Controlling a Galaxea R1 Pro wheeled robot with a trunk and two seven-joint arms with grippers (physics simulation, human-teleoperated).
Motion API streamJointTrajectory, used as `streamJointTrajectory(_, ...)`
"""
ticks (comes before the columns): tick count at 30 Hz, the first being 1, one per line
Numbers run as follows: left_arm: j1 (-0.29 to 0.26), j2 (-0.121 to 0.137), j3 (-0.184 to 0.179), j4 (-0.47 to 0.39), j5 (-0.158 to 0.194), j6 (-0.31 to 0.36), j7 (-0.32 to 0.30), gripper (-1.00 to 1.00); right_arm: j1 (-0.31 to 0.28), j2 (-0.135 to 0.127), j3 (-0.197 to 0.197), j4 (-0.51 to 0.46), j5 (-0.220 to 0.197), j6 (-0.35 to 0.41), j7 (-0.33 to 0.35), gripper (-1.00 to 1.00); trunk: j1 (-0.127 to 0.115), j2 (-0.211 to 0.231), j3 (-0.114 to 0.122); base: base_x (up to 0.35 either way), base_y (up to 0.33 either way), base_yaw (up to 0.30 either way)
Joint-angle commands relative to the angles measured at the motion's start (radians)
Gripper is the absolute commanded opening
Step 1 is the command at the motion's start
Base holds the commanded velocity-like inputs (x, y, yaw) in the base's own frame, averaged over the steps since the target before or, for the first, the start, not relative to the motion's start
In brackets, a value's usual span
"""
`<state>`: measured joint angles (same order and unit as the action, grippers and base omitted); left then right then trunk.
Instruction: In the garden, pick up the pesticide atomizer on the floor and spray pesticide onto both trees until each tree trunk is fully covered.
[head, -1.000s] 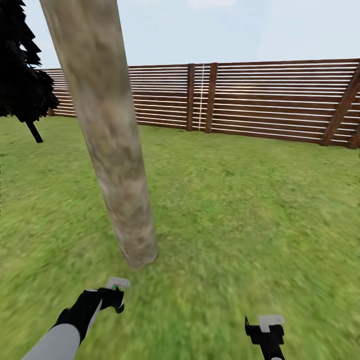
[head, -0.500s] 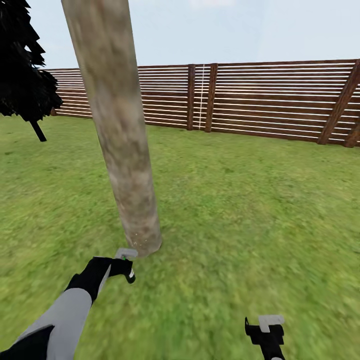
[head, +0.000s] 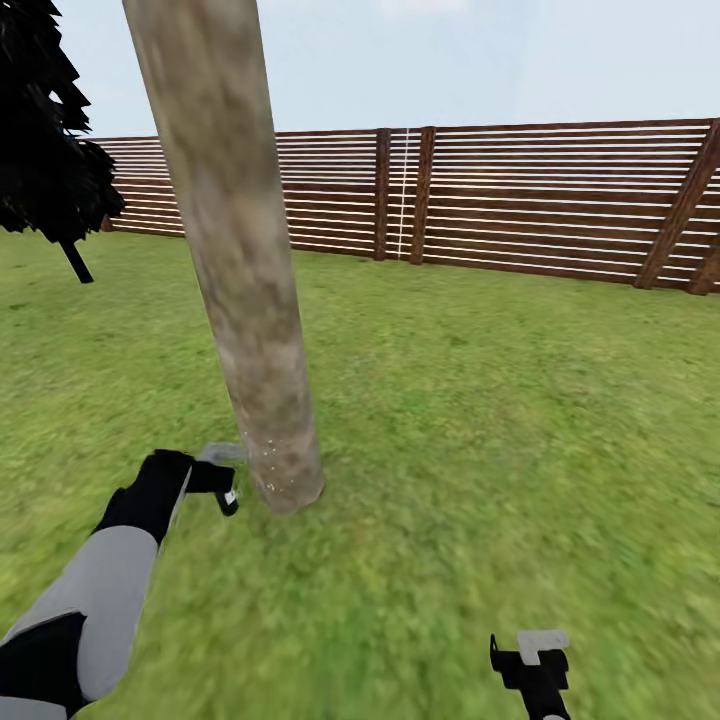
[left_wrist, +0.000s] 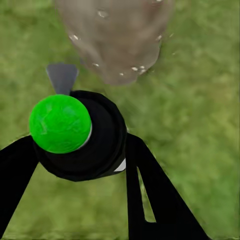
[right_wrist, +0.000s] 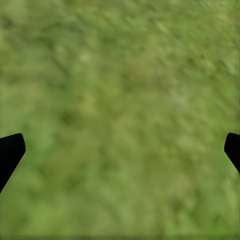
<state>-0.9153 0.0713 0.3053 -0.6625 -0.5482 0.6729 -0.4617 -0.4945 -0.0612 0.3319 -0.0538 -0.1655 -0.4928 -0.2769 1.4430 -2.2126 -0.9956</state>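
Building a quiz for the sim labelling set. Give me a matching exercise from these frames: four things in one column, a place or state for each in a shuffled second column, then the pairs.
Things
1. pesticide atomizer
2. tree trunk
3. right gripper
4. fence

Places or states
A. open, over bare grass
B. runs along the far edge of the lawn
C. held in the left gripper, close to the trunk's base
D. rises from the grass, pale droplets near its base

Pairs: 1-C, 2-D, 3-A, 4-B
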Motion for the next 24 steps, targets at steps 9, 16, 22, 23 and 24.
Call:
streamJointTrajectory(9,0.004,-0.013,-0.114,-0.072,-0.001,0.161,-0.045,-1.0,0.0,0.0,0.007,0.0,-0.009,-0.003,-0.002,1.0,0.0,0.0,-0.001,0.098,-0.061,0.083)
streamJointTrajectory(16,0.007,-0.018,-0.103,-0.105,0.002,0.163,-0.045,-1.0,0.001,0.0,0.007,0.001,-0.009,-0.001,-0.002,1.0,0.0,0.0,-0.001,0.165,-0.168,0.001)
streamJointTrajectory(22,-0.003,-0.023,-0.103,-0.112,0.002,0.163,-0.043,-1.0,0.001,0.0,0.008,0.002,-0.009,-0.001,-0.002,1.0,0.0,0.0,-0.001,-0.108,-0.238,0.0)
streamJointTrajectory(23,-0.003,-0.024,-0.103,-0.113,0.003,0.163,-0.043,-1.0,0.001,0.0,0.009,0.002,-0.009,-0.001,-0.002,1.0,0.0,0.0,-0.001,0.091,-0.272,0.0)
streamJointTrajectory(24,-0.004,-0.024,-0.103,-0.113,0.003,0.163,-0.043,-1.0,0.001,0.0,0.009,0.002,-0.009,-0.001,-0.002,1.0,0.0,0.0,-0.001,0.097,-0.273,0.0)
